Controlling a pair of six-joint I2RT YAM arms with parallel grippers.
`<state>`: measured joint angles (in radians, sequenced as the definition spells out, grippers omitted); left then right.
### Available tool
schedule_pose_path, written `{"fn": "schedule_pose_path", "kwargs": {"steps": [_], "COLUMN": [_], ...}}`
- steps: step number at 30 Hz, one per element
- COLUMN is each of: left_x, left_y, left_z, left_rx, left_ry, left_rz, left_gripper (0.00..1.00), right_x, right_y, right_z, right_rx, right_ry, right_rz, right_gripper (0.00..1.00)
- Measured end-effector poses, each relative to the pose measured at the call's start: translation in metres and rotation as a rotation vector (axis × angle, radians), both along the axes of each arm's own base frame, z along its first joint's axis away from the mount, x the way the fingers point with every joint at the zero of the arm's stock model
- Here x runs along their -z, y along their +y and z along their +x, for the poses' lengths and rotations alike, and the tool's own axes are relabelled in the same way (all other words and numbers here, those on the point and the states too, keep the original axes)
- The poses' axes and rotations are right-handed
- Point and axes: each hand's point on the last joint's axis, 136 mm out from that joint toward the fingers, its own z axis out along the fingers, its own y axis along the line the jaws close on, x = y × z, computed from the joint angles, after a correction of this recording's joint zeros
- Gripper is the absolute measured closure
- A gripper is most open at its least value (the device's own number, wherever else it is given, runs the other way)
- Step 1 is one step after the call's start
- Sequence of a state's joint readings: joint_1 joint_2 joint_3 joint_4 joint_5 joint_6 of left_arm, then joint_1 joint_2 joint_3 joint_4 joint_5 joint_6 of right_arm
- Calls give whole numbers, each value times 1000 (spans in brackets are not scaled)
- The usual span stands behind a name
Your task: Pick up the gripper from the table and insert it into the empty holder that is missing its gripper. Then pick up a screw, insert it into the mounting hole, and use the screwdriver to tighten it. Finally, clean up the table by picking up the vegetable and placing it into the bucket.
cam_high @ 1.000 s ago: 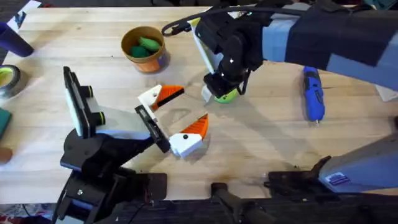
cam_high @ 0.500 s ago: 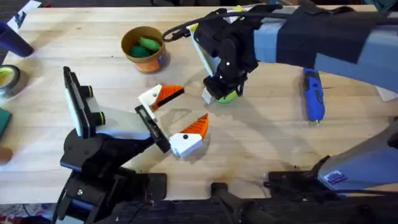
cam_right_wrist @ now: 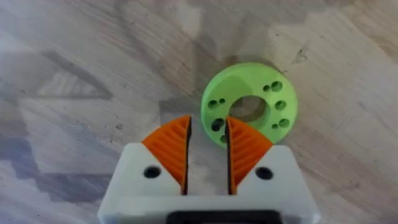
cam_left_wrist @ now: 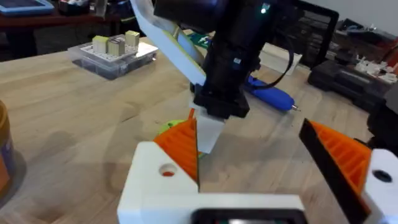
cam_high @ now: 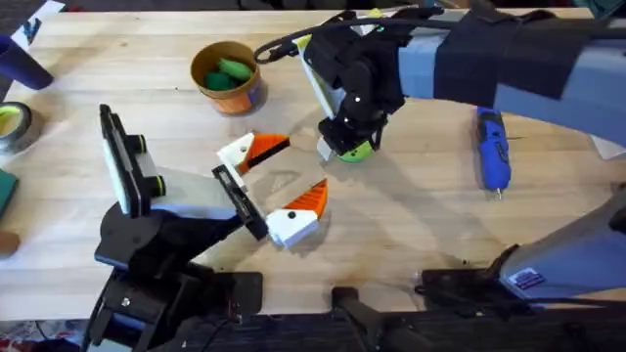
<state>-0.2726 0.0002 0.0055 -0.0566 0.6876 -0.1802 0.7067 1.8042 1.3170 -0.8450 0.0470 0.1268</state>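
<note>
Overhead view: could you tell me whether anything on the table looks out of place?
Yes: a green ring sits outside the bucket, under the right gripper.

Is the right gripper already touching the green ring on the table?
Not yet touching. In the right wrist view, the right gripper has its orange pads part open, and the green ring lies on the table just beyond their tips.
</note>
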Motion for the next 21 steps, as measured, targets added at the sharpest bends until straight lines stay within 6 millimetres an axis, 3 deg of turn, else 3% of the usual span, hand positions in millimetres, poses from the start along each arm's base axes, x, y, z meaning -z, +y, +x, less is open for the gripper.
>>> {"fn": "schedule_pose_path", "kwargs": {"steps": [21], "left_x": [0], "left_y": [0], "left_z": [0], "left_rx": [0], "left_ry": [0], "left_rz": [0], "left_gripper": [11], "right_x": [3], "right_y": [0], "right_z": [0], "right_rx": [1], "right_ry": [6], "right_rz": [-5], "right_gripper": [668]}}
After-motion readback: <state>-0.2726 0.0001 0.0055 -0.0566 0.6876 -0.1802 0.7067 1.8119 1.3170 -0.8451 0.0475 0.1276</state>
